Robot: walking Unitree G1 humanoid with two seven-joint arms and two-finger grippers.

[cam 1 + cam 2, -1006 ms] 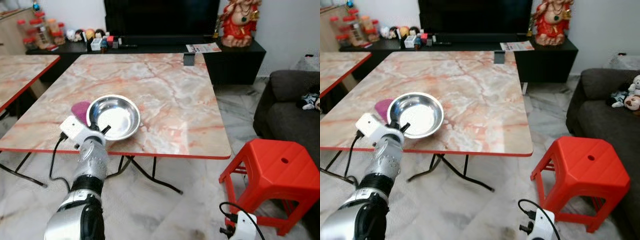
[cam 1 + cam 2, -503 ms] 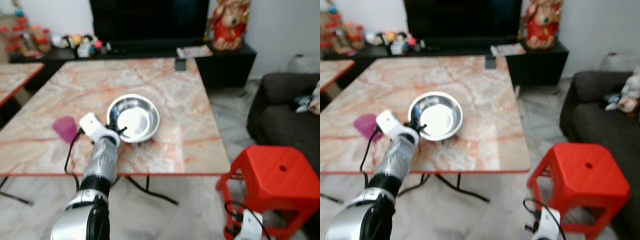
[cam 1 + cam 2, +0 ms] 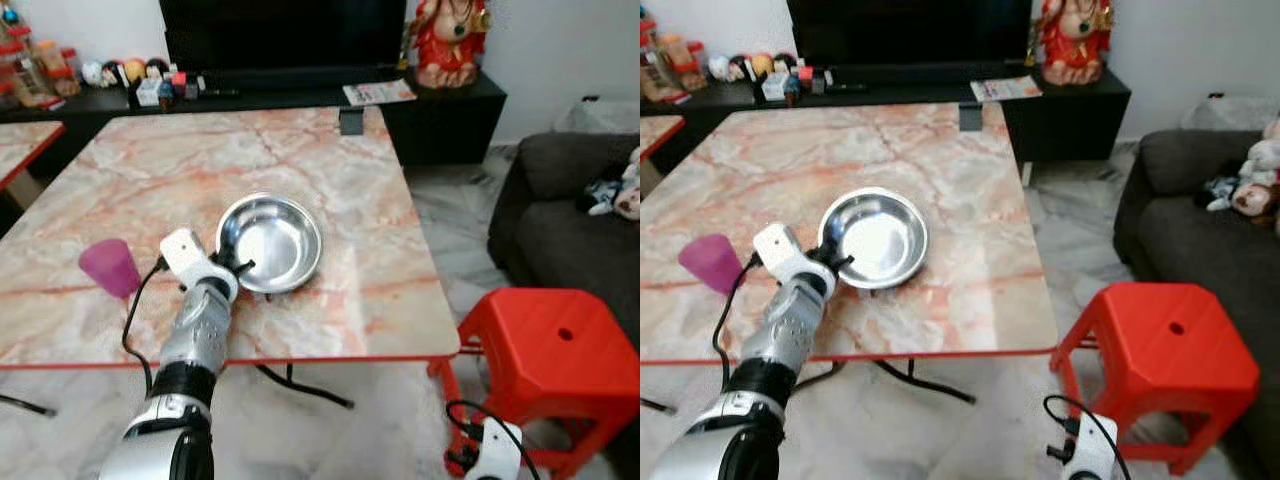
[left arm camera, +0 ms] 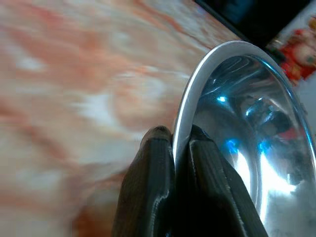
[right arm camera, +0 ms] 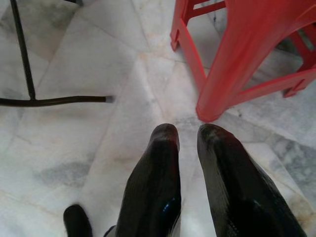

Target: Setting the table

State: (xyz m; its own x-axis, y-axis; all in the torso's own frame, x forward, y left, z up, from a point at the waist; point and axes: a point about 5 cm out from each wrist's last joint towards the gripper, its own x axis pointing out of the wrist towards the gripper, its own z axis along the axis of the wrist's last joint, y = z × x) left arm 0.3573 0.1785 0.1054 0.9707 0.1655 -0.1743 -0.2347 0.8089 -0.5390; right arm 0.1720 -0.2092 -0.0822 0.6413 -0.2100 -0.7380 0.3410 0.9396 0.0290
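Left wrist view: the rim of the round shiny steel bowl (image 4: pixel 232 113) is pinched between the two black fingers (image 4: pixel 148 182), one inside and one outside, so the left gripper (image 3: pixel 232 268) is clamped on the bowl's near-left edge. A rim pinch is likely used because the bowl is too wide to span. The bowl is seen over the orange-veined marble table with red edging (image 3: pixel 330 180), near the front edge, apparently just above or barely on it; contact cannot be told. A pink plastic cup (image 3: pixel 108 267) stands upright well left of it. The right gripper (image 5: pixel 190 148), narrowly parted and empty, hangs idle above the floor by the red plastic stool (image 3: pixel 555 350).
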